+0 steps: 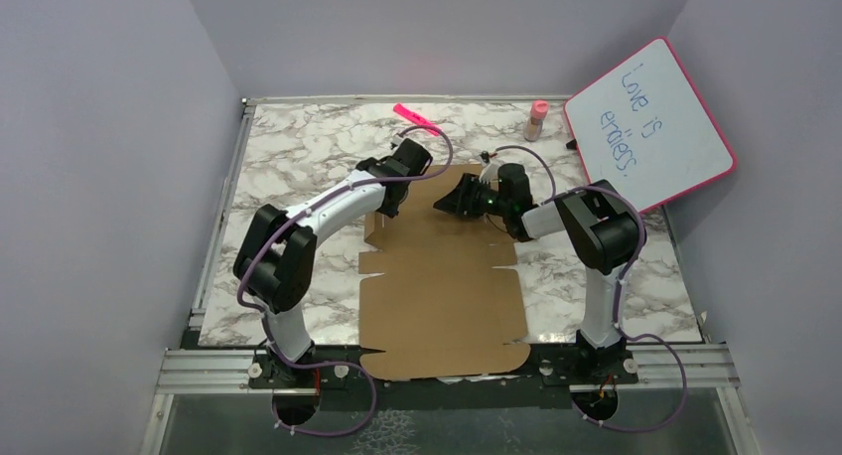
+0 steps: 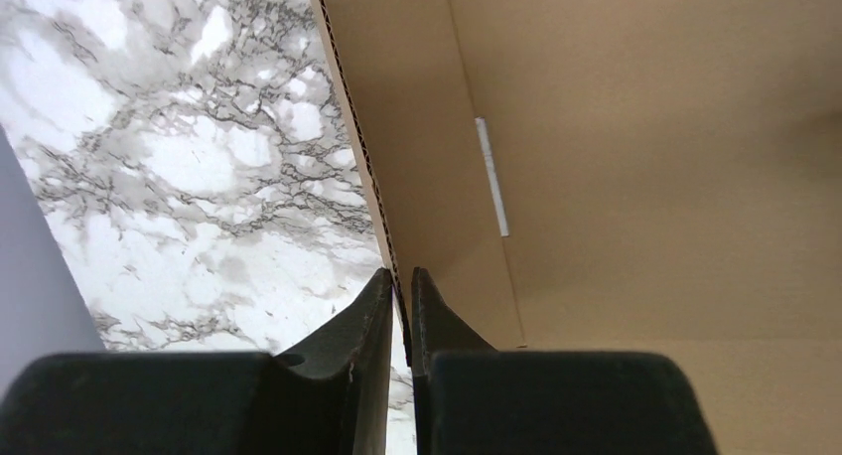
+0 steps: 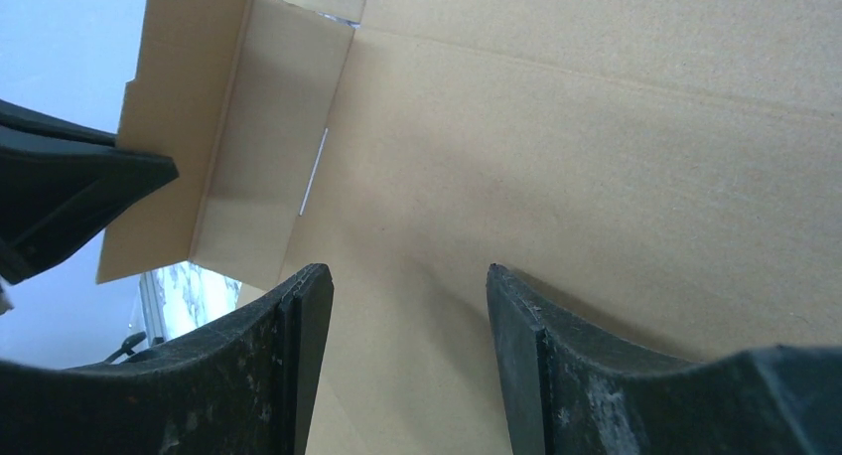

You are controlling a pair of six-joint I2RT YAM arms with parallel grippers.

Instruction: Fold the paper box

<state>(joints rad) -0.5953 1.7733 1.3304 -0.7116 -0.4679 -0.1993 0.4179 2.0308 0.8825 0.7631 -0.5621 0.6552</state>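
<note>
1. The paper box (image 1: pixel 442 286) is lying as an open brown sheet on the marble table (image 1: pixel 298 147). Its near edge is reaching the front rail between the two arm bases, and its far end is sitting under both wrists.
2. The left gripper (image 2: pixel 400 281) is pinching the far left side flap (image 3: pixel 248 147), its fingers closed to a sliver with the corrugated edge running between them. The flap appears to be standing up from the panel along its crease.
3. The right gripper (image 3: pixel 407 276) is hovering over the bare main panel with its fingers spread wide, gripping nothing. Whether the tips are touching the board cannot be told.
4. Judging by the thin fluted edge, the board is looking light and stiff across each panel but ready to bend at the scored lines. Pressing hard mid-panel is risking a dent or a stray crease.
5. The surface is looking smooth, so the sheet is likely sliding on the marble when pushed — one arm is best pinning the panel while the other is lifting.
6. The safest holds are looking like the free flap edges near a crease, clear of the narrow slot (image 2: pixel 491 177) beside the fold.
</note>
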